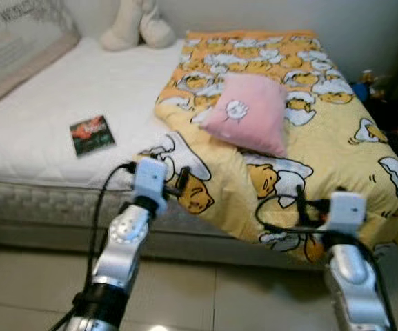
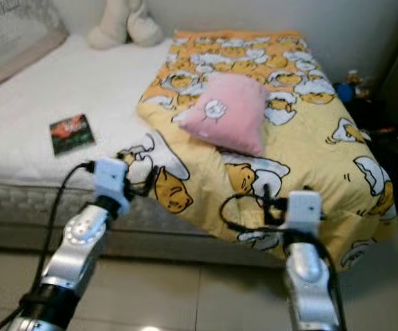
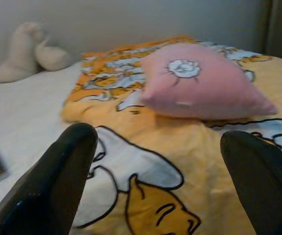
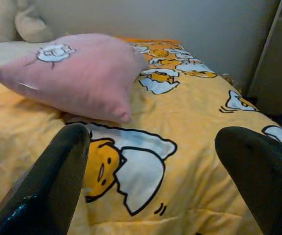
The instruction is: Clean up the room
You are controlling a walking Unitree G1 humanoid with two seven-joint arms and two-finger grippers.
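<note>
Both claws, left claw (image 3: 155,186) and right claw (image 4: 150,181), gape wide before the yellow blanket (image 1: 309,138), pink pillow (image 1: 248,114) just beyond; grasping its edge looks next.

2 silver arms (image 1: 126,241), black cables.

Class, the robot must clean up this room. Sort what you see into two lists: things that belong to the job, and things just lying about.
Job things:
blanket, rumpled over the bed
pillow, lying on the blanket
book, on the bare mattress
left tool and right tool, both open at the bed's edge

Lying about:
plush toy against the wall
</note>
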